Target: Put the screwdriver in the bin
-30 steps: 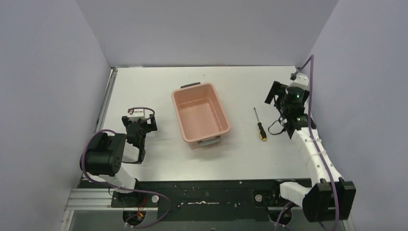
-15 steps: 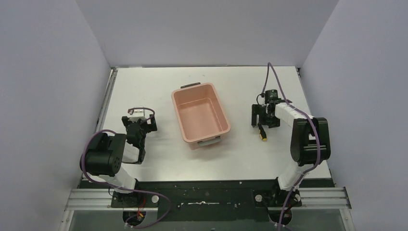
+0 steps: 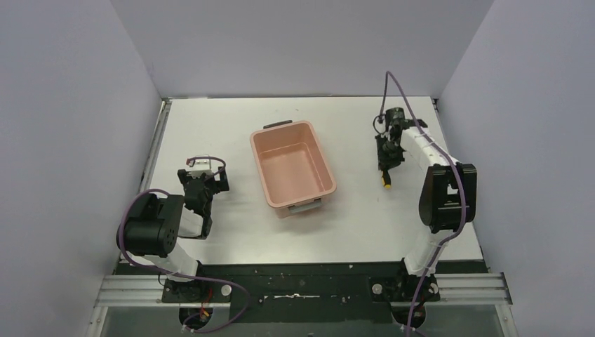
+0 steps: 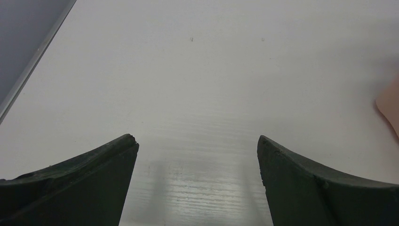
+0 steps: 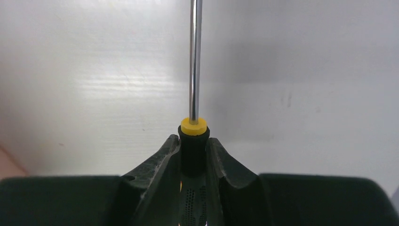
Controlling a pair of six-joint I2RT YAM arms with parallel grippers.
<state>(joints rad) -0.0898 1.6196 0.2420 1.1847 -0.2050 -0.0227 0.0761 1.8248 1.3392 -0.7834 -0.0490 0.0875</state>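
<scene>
The left arm is folded near its base. Its wrist view shows the left gripper [image 4: 195, 141] with jaws spread wide over bare table [image 4: 197, 70] and nothing between them, and a salmon sliver of the bin [image 4: 390, 106] at the right edge.

The right wrist view gives what the top view cannot. The right gripper [image 5: 194, 141] has both fingers pressed against the black handle of the screwdriver [image 5: 193, 126], just behind the yellow collar, and the thin metal shaft runs straight away from the camera over the table. Whether the tool is clear of the surface I cannot tell.

From above, the screwdriver sits to the right of the bin, apart from it, with only its yellow end [image 3: 386, 185] showing below the gripper. The bin lies mid-table, slightly askew, with a grey handle at each short end. White table lies open between tool and bin and on toward the far wall.
</scene>
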